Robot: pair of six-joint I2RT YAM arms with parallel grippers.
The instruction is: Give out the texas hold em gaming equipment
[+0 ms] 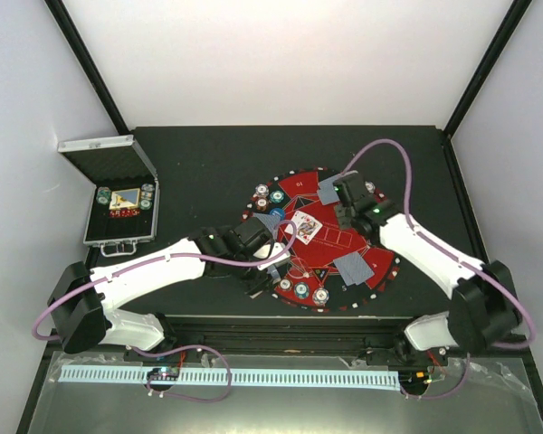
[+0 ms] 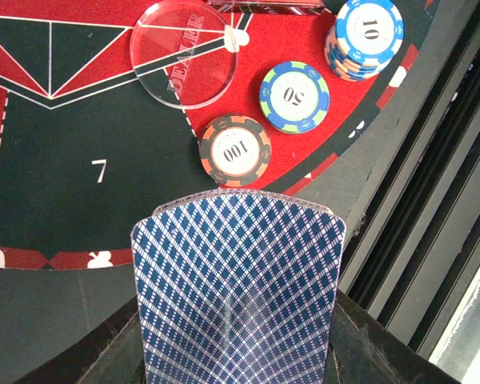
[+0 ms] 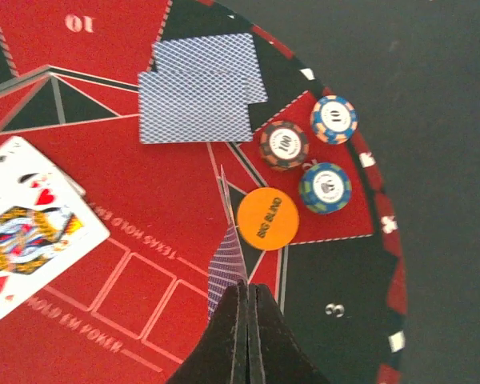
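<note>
Left end effector (image 2: 236,352) grips card (image 2: 238,272); case (image 1: 100,163) (open) holds chips (image 1: 103,193).

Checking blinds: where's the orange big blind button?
Right wrist view: the button is on the mat, just ahead of the right hand, below the 100 chip.

Open silver case (image 1: 109,161) lies left of the round mat (image 1: 300,185).

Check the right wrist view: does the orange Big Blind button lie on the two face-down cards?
No: the orange Big Blind button sits on the mat, apart from the two face-down cards.
</note>
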